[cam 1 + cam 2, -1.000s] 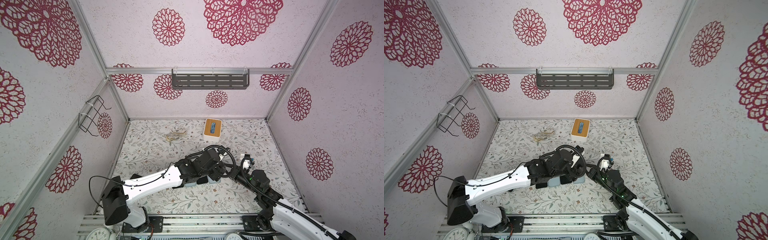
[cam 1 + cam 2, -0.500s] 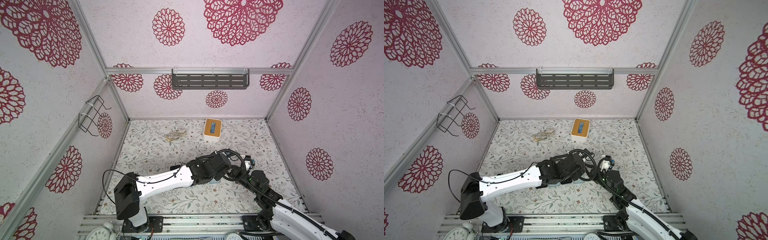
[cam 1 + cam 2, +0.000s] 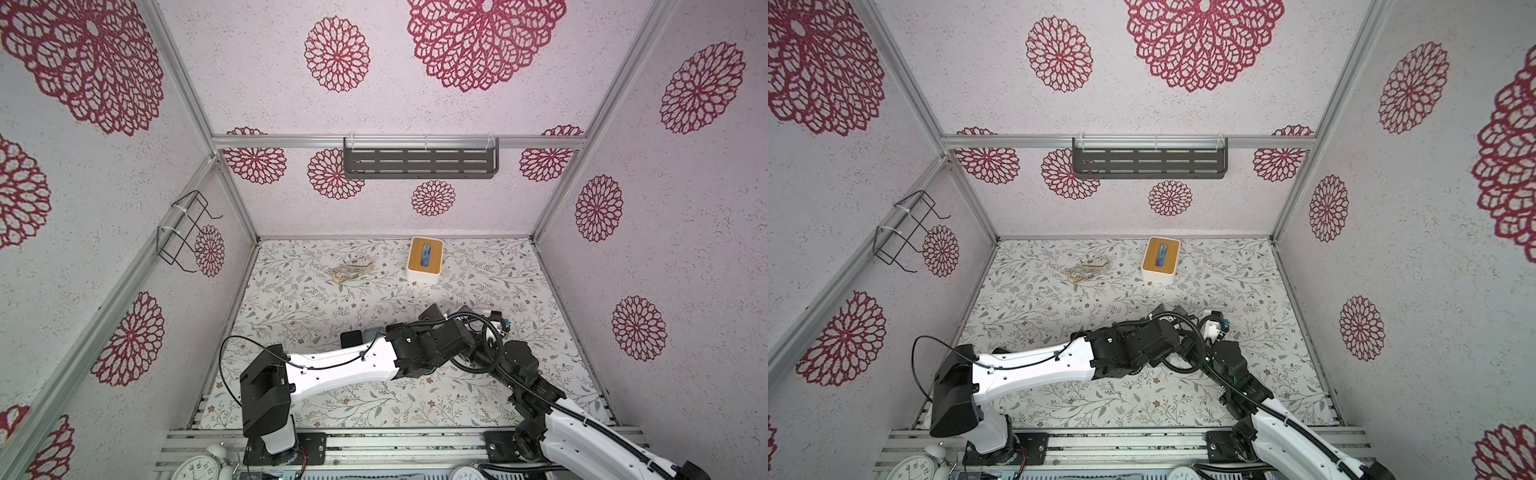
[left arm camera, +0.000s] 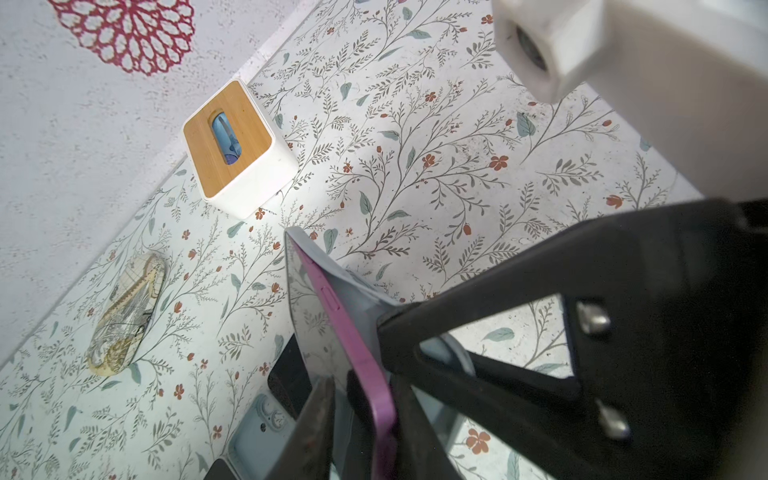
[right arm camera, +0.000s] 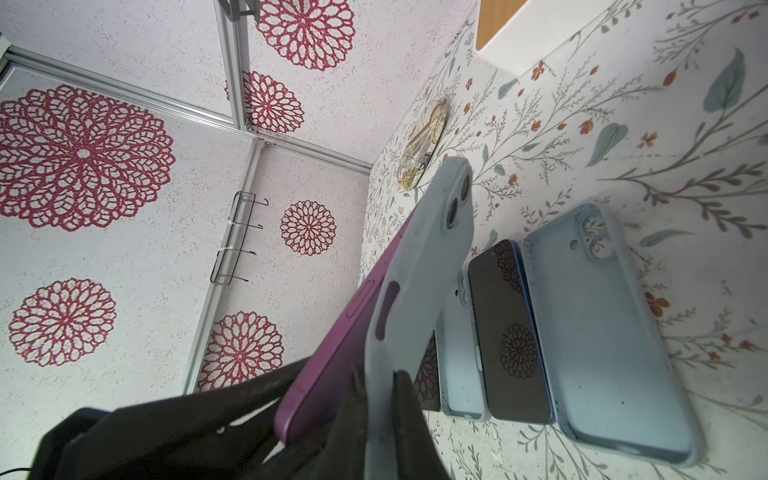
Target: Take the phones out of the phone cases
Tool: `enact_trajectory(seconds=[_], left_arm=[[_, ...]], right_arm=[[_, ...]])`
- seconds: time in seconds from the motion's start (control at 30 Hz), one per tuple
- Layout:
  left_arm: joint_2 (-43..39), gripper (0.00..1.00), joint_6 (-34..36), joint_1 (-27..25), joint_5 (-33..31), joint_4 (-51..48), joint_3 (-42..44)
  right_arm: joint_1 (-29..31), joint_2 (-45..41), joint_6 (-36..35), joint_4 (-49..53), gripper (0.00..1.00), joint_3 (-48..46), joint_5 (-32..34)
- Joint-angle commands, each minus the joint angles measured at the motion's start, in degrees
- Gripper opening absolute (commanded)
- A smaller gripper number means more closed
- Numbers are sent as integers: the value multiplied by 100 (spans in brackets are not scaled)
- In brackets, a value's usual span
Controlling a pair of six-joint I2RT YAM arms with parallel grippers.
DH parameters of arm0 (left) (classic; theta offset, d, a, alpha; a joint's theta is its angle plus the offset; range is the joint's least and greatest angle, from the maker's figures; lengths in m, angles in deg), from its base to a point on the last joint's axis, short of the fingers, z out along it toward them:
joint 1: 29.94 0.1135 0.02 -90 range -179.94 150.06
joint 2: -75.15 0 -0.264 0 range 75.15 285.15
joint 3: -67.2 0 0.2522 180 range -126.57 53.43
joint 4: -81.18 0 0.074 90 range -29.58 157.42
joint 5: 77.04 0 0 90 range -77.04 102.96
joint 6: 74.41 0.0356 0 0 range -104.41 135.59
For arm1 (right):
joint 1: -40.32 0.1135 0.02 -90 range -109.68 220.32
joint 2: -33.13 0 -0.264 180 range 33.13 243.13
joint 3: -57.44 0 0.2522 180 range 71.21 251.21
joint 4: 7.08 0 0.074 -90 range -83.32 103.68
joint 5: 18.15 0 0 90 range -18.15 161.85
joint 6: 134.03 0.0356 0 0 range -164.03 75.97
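Note:
A purple phone point(image 5: 332, 345) stands tilted above the table, its edge partly peeled out of a pale grey-blue phone case point(image 5: 419, 266). In the right wrist view my right gripper point(image 5: 380, 374) is shut on the case's lower end. My left gripper point(image 4: 365, 386) is closing on the phone's purple edge point(image 4: 332, 299), close beside the right gripper's black fingers point(image 4: 498, 316). In both top views the two wrists meet right of the middle, and only the raised end of the phone and case point(image 3: 432, 311) point(image 3: 1169, 311) shows above them.
A dark phone point(image 5: 511, 332) lies flat between two empty blue cases point(image 5: 602, 324) point(image 5: 459, 361) on the floral table. A white tissue box with a wooden lid point(image 3: 424, 258) stands at the back. A patterned case point(image 3: 351, 270) lies left of it.
My left arm has swung right to the right gripper. Its jaws are closing from wide open onto the phone's edge. The right gripper has held still on the case.

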Motion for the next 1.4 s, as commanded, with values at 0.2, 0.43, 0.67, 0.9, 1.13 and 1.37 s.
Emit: enact_trajectory(seconds=[0.2, 0.43, 0.67, 0.9, 1.13, 1.37], left_arm=[[14, 10, -145, -273, -463, -66, -179], [-296, 3, 8, -521, -725, -72, -309], [-447, 1, 92, -693, -949, -181, -468], [-670, 1, 170, -881, -1158, -207, -599], [-825, 1, 188, -1068, -1427, -408, -622], [-471, 1, 242, -1068, -1517, -549, -577]], right_arm=[[12, -219, 41, -323, 0, 126, 96], [12, -407, -120, 555, 0, 56, 466], [12, -615, -198, 864, 0, -168, 793], [7, -711, -747, 1938, 0, 85, 1424], [-204, -728, -1356, 2852, 0, 434, 2089], [-911, -903, -2500, 4337, 0, 1669, 2907]])
